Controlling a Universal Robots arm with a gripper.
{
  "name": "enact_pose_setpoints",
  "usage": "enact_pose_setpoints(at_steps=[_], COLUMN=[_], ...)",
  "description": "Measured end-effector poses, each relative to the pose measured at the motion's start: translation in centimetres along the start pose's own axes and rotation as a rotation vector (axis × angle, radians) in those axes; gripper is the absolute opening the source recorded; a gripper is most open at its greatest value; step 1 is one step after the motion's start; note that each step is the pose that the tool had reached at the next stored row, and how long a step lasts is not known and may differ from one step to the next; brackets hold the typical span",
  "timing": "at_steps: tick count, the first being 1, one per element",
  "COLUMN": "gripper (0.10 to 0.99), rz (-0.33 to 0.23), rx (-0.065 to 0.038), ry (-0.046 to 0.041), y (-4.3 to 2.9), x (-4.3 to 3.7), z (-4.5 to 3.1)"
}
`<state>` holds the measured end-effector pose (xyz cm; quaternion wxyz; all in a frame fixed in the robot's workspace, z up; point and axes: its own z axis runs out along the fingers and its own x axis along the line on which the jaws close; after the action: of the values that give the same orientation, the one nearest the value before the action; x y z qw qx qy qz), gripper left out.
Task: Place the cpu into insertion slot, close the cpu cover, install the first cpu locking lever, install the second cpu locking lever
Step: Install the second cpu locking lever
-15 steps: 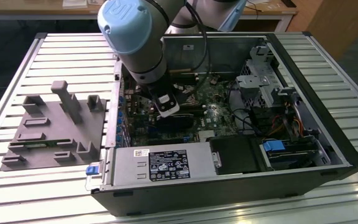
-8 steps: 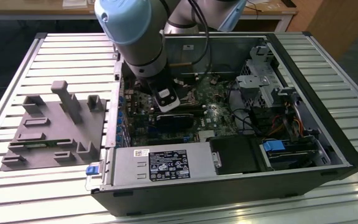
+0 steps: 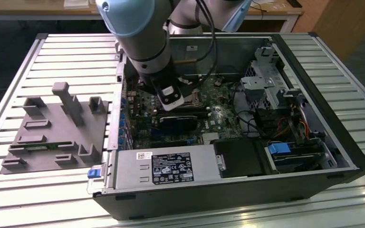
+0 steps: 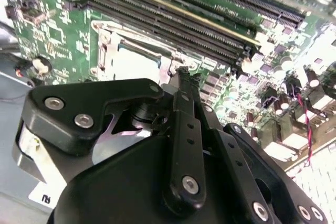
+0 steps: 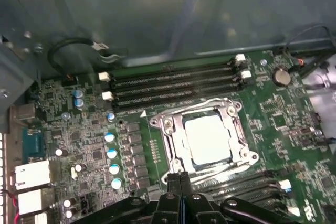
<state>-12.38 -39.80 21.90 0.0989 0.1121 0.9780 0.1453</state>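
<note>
One cpu (image 5: 206, 139) sits in one insertion slot (image 5: 173, 145) — gripper (image 5: 180, 178) fingers together, seemingly empty, just beside.

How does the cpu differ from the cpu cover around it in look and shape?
The cpu is a solid pale silvery square, while the cpu cover is a metal frame with a square cutout. The cpu sits inside that cutout; the cpu cover surrounds it and spans wider. Both lie flat on the green motherboard, the gripper shut beside them.
</note>
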Motion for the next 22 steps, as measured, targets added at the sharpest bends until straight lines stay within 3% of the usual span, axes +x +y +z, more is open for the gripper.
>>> enact_pose_setpoints(at_steps=[11, 18, 22], gripper=[0.102, 0.102, 0.102], rz=[0.023, 0.023, 0.023], rx=[0.075, 0.107, 0.115], ry=[-0.0246, -0.0234, -0.0199], y=[0.32, 0.80, 1.37], x=[-1.10, -1.65, -1.93], z=[0.28, 0.54, 0.77])
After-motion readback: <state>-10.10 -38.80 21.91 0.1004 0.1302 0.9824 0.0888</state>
